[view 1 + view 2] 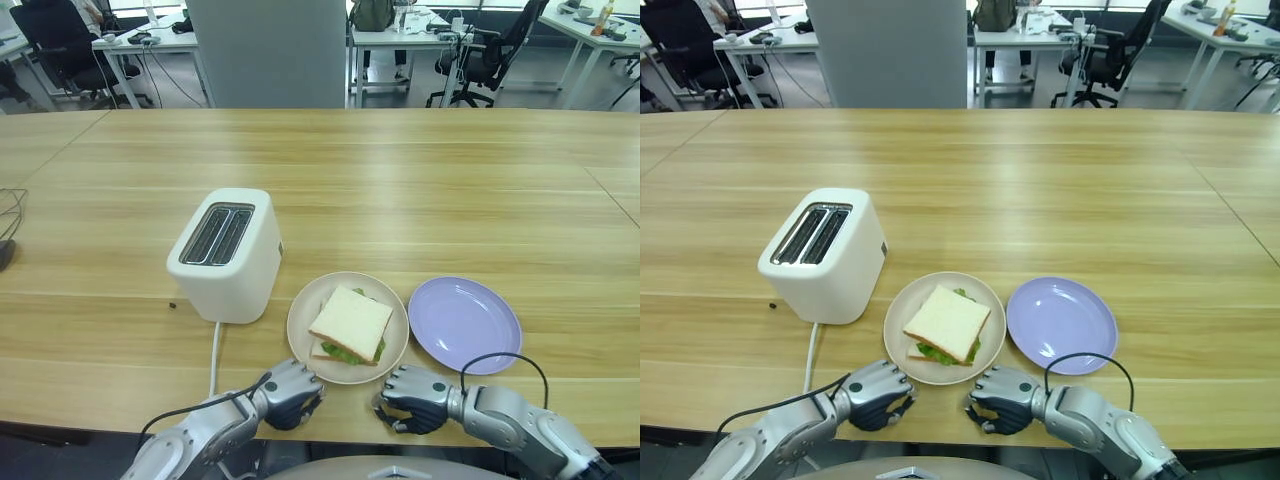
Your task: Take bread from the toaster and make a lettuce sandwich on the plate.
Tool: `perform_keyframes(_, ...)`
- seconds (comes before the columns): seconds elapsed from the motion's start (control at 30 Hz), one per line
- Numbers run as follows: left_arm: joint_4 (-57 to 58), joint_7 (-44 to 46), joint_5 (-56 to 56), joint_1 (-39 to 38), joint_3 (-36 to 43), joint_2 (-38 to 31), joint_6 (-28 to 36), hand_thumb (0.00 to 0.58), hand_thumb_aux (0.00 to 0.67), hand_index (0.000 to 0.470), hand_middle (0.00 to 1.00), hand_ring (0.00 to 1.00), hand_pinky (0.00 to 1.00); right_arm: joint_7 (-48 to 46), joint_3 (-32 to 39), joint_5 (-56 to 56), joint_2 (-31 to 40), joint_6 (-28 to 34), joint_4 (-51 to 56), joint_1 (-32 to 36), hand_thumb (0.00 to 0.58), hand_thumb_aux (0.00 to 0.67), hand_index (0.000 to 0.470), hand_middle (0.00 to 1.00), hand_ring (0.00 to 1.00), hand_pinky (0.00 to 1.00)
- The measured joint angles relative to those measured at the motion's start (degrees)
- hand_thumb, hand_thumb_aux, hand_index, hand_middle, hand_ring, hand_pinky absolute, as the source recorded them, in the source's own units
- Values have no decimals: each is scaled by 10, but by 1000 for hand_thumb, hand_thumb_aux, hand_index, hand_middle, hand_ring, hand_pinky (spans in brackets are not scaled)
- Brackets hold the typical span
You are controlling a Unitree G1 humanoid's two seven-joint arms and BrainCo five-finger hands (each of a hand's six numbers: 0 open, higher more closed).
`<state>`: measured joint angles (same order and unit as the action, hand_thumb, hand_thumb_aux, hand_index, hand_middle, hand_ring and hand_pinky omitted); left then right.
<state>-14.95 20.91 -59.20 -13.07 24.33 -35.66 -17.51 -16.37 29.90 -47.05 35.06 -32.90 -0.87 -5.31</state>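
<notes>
Well, the sandwich [350,325] sits built on the beige plate [296,322]: a white slice on top, lettuce [346,353] peeking out along the near edge, another slice underneath. By the look of it the job is about finished.

Both hands are down at the near edge of the table [400,180]. The left hand [290,393] has its fingers curled into a loose fist and holds nothing. The right hand [413,398] is curled the same way, also with nothing in it.

Now the geometry. The sandwich lies straight ahead, between the two hands and a little farther out on the table. The left hand is just beside the plate's near-left rim. The right hand is off the near-right rim, in line with the gap between the beige plate and the purple plate [465,323]. It's a close call, but I give the left hand the edge for nearness.

The sandwich is close to square, so it has no real long axis. It is turned skew, with one corner pointing toward the right hand.

The toaster [225,255] stands to the left and farther out, its slots showing dark, its cord [214,355] running back past the left hand.

If any tidying is wanted, either hand would need to uncurl and go forward and inward.
</notes>
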Motion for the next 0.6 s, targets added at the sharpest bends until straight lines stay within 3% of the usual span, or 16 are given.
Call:
perform_keyframes(0.13,77,-32,-40,85,21,26,16,580,670,460,1000,1000,1000,26,25,-22,-49,2,87,89,580,670,460,1000,1000,1000)
perform_keyframes(0.27,229,-104,-111,232,49,54,54,580,670,460,1000,1000,1000,119,64,-91,-130,45,270,254,580,670,460,1000,1000,1000)
perform_keyframes(0.43,411,-203,-135,351,87,92,66,580,670,460,1000,1000,1000,212,95,-124,-200,97,492,397,580,670,460,1000,1000,1000)
perform_keyframes(0.6,504,-274,-120,392,101,102,66,580,670,460,1000,1000,1000,263,109,-121,-232,103,608,457,580,670,460,1000,1000,1000)
